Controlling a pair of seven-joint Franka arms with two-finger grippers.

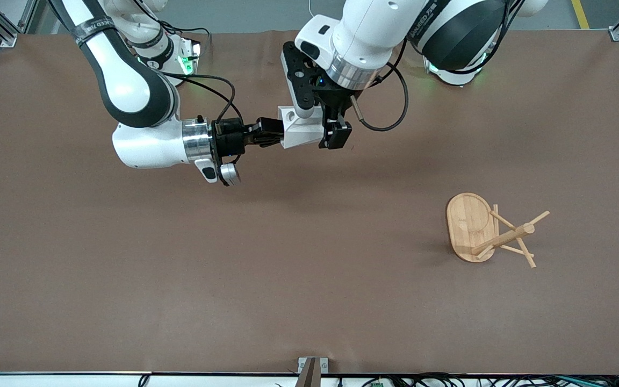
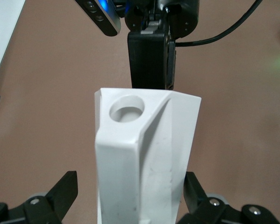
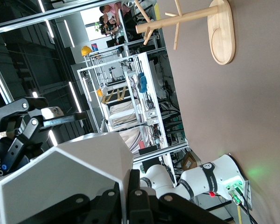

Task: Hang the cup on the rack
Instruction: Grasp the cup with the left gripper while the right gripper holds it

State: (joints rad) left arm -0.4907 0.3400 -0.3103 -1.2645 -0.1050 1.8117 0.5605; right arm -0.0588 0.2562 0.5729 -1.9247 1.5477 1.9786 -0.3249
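With the small white faceted cup [image 1: 300, 128] held in mid-air over the brown table [image 1: 127, 279], pinched in the right hand [image 1: 273, 133] and straddled by the left hand [image 1: 326, 131]'s spread fingers, a mistimed handover could drop it well away from the light bamboo peg rack [image 1: 470, 227].

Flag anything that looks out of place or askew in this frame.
Nothing stands out. The light bamboo mug tree stands upright toward the left arm's end of the table. The faceted white cup is held above the table by the shut right gripper, with the open left gripper straddling it.

One cup [image 1: 300, 127], one rack [image 1: 489, 231], two arms.
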